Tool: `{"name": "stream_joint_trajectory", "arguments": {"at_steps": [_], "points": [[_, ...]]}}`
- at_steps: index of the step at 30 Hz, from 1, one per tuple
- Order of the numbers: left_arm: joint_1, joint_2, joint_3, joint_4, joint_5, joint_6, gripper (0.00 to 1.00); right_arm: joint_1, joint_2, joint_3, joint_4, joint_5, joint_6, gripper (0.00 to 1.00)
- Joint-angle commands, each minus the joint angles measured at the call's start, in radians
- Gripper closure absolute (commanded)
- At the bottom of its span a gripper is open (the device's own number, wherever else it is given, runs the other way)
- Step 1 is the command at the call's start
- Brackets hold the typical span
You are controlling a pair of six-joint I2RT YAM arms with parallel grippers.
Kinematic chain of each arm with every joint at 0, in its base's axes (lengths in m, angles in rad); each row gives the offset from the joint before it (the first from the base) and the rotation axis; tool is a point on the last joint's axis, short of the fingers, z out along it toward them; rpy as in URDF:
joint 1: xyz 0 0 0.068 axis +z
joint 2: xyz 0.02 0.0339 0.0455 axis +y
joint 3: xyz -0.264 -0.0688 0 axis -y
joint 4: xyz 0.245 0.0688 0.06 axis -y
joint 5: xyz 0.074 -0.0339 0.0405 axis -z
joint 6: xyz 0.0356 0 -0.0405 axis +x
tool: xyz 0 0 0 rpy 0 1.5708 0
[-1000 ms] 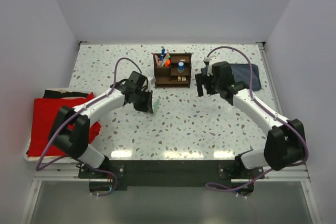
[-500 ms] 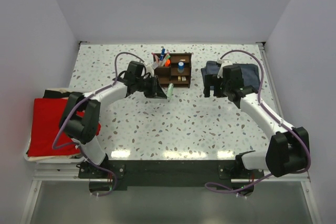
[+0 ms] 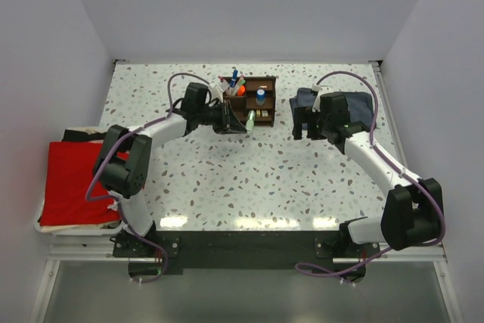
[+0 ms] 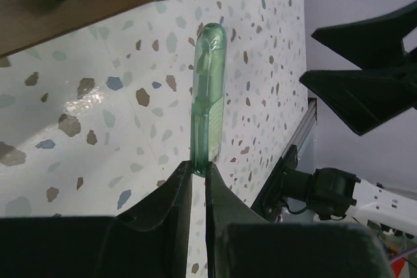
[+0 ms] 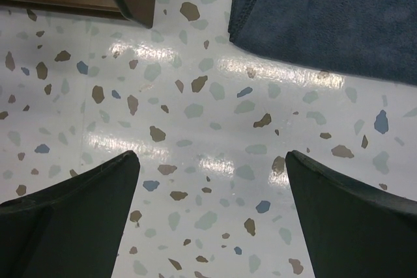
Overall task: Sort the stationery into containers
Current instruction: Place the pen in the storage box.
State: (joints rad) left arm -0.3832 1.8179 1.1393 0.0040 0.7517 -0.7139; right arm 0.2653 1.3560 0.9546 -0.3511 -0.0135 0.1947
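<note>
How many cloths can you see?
2. A red cloth lies at the left edge, and a dark blue cloth lies at the far right. Something black peeking from behind the red one might be another.

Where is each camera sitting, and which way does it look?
Top camera: above and behind the arms, looking down on the table; both arms show.
Left wrist: looks along the left gripper, shut on the pale green tube, toward the organizer.
Right wrist: looks down past the open right gripper at table and blue-grey cloth.
All three show the organizer.
</note>
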Motion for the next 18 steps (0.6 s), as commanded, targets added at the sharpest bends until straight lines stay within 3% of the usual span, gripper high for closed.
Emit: {"name": "stream_joint_trajectory", "arguments": {"at_steps": [1, 6, 11, 18], "points": [[-0.011, -0.002, 0.094, -0.148, -0.167, 0.042, 1.00, -0.005, 0.014, 0.046, 0.008, 0.003, 0.012, 0.01], [-0.059, 0.011, 0.210, -0.284, -0.390, 0.093, 1.00, -0.005, 0.040, 0.058, 0.011, 0.009, 0.018, 0.01], [-0.104, 0.052, 0.301, -0.380, -0.521, 0.137, 1.00, -0.005, 0.066, 0.082, 0.011, 0.010, 0.023, 0.01], [-0.152, 0.040, 0.283, -0.489, -0.643, 0.102, 1.00, -0.006, 0.061, 0.078, 0.004, 0.010, 0.025, 0.01]]}}
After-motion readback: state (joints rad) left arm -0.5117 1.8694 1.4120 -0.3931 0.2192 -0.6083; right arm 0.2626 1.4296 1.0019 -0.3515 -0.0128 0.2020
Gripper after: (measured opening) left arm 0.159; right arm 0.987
